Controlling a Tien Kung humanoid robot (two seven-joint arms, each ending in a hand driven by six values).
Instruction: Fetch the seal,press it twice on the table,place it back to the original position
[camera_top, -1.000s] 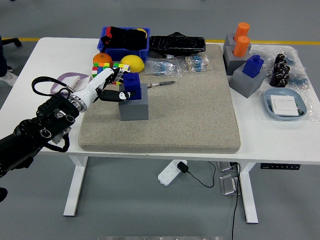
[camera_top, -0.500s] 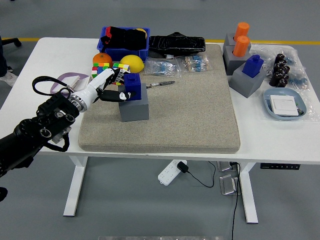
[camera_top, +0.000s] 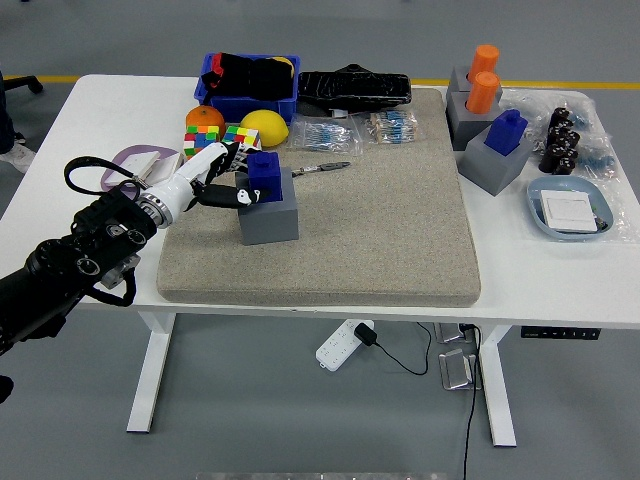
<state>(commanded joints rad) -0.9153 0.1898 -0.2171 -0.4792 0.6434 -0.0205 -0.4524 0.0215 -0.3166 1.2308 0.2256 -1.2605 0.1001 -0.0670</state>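
From the head view, the left hand (camera_top: 222, 180) reaches in with its fingers opening around the blue seal (camera_top: 264, 172), which sits in its grey holder (camera_top: 268, 212) on the mat (camera_top: 380, 210). To lift cleanly, I would pull straight up, with a firm grip so the holder does not tip or follow.

Blue seal (camera_top: 264, 171) seated in grey block (camera_top: 268, 214).

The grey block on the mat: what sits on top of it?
A blue seal stands on the grey block, with the left hand opening around it. The seal's base is hidden.
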